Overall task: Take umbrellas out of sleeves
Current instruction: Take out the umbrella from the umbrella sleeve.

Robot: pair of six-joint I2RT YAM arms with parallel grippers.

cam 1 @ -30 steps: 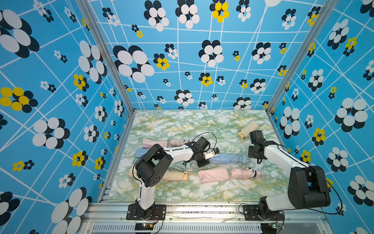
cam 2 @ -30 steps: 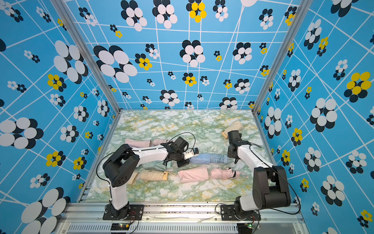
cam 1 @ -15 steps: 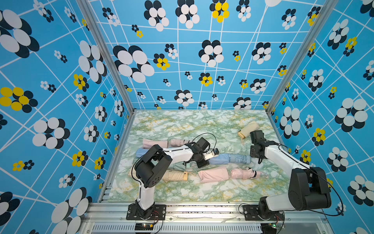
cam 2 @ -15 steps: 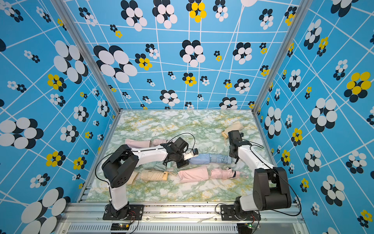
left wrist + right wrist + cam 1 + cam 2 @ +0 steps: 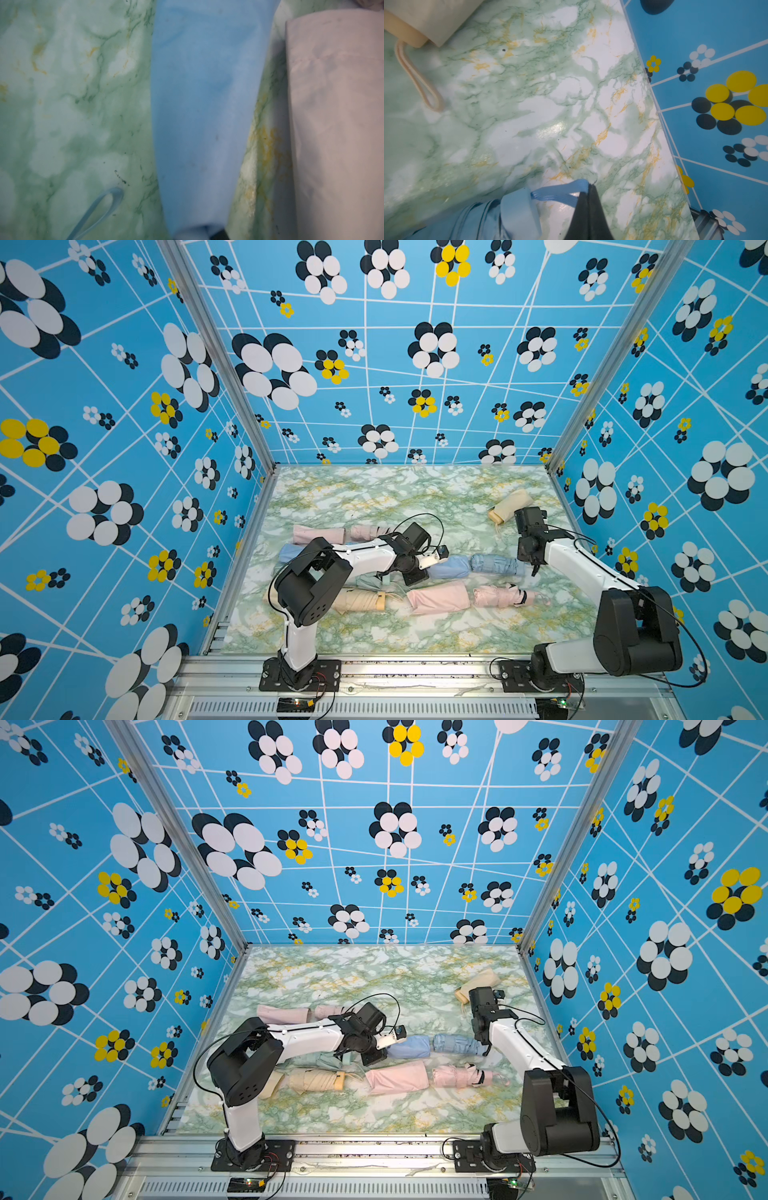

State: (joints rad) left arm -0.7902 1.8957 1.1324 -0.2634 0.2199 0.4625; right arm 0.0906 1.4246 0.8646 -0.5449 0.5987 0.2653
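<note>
Right wrist: R gripper (image 5: 588,188) clamped on blue cord (image 5: 556,194) of blue umbrella (image 5: 494,564).
L gripper (image 5: 424,572): closed, seems to pinch blue sleeve (image 5: 449,566) end.
Blue umbrella: mostly out, tip at sleeve mouth.
Done: pink umbrella (image 5: 498,596), near blue sleeve, looks out.
Left: beige umbrella (image 5: 511,504), well beyond blue sleeve, still sleeved.
Writing: none legible.

On the table (image 5: 374,497), the middle sleeve (image 5: 451,566) lies end to end with the middle umbrella (image 5: 494,564) on its right. Just in front, the front sleeve (image 5: 438,597) and front umbrella (image 5: 498,595) lie likewise. The back umbrella (image 5: 511,504) sits near the back right corner.
</note>
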